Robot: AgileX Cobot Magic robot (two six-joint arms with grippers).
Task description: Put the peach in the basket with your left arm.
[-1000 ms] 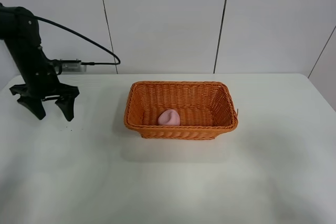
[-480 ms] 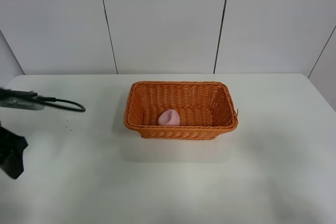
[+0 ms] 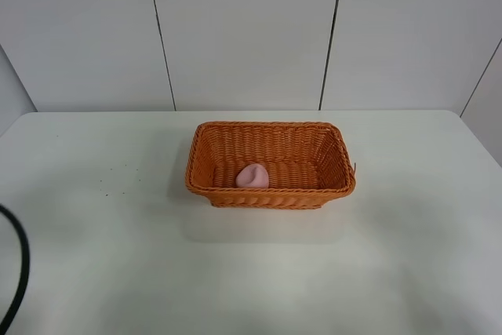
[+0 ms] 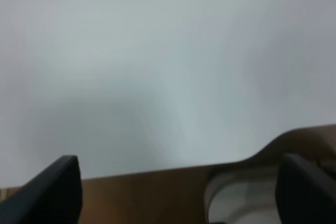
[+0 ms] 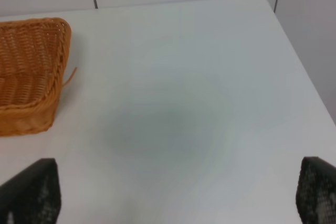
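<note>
The pale pink peach (image 3: 252,176) lies inside the orange wicker basket (image 3: 271,132), near its front wall and left of the middle. Neither gripper shows in the high view; only a black cable (image 3: 20,272) of the left arm curves in at the lower left edge. In the left wrist view my left gripper (image 4: 181,190) is open and empty over the blurred white table near its edge. In the right wrist view my right gripper (image 5: 176,192) is open and empty, and a corner of the basket (image 5: 26,77) shows off to one side of it.
The white table (image 3: 408,256) carries the basket at its middle. White wall panels stand behind it. In the left wrist view a brown floor (image 4: 147,192) shows past the table edge. A few dark specks (image 3: 102,182) lie left of the basket.
The left arm has swung left and up out of the high view; only its cable still shows. The peach and the basket have not moved.
</note>
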